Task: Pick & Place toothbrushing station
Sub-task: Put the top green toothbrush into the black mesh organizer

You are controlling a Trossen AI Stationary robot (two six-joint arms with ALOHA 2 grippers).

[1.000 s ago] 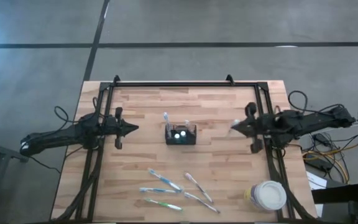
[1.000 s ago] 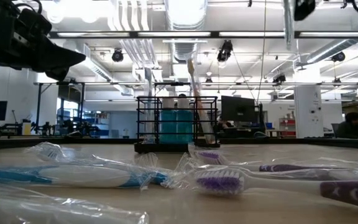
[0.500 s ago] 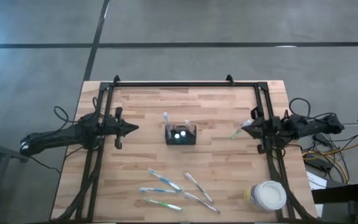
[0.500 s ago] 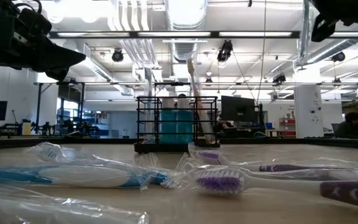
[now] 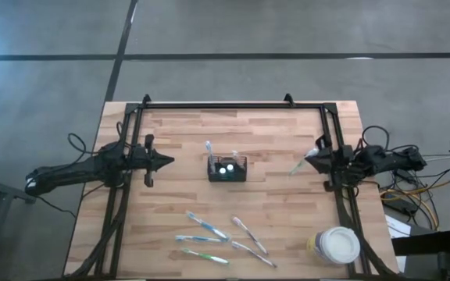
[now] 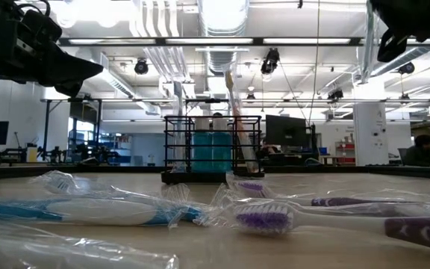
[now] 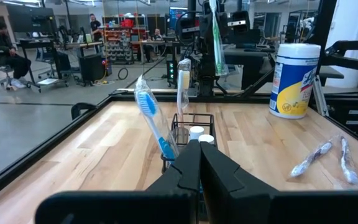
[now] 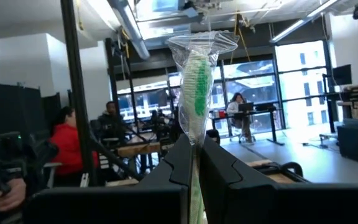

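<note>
Toothbrushing station caddy [image 5: 227,168] — black wire mesh, upright near the middle of the wooden table [image 5: 280,203], with two white-capped tubes [image 5: 225,167] inside. Blue toothbrush [image 5: 208,148] leaning out of one end of the caddy, wrapped; pale one [image 7: 183,79] standing upright beside it, seen from the left wrist. Loose wrapped toothbrushes [image 5: 223,239] scattered flat on the near part of the table, well apart from the caddy: blue-handled ones to the left, purple-bristled ones to the right, all close in the low view.

Right gripper [image 5: 311,160] hanging at the right edge of the table, above the black frame rail, fingers pressed together and pinching a wrapped green toothbrush [image 8: 195,87] — bristle end sticking up past the fingertips in the right wrist view, green tip poking toward the caddy from above. Well apart from the caddy.

Left gripper [image 5: 168,161] waiting over the left side of the table, pointed at the caddy, fingers pressed together with nothing between them.

Canister of wipes with a white lid [image 5: 336,245] at the near right corner. Room beyond the table with desks, screens and seated people [image 8: 65,146].
</note>
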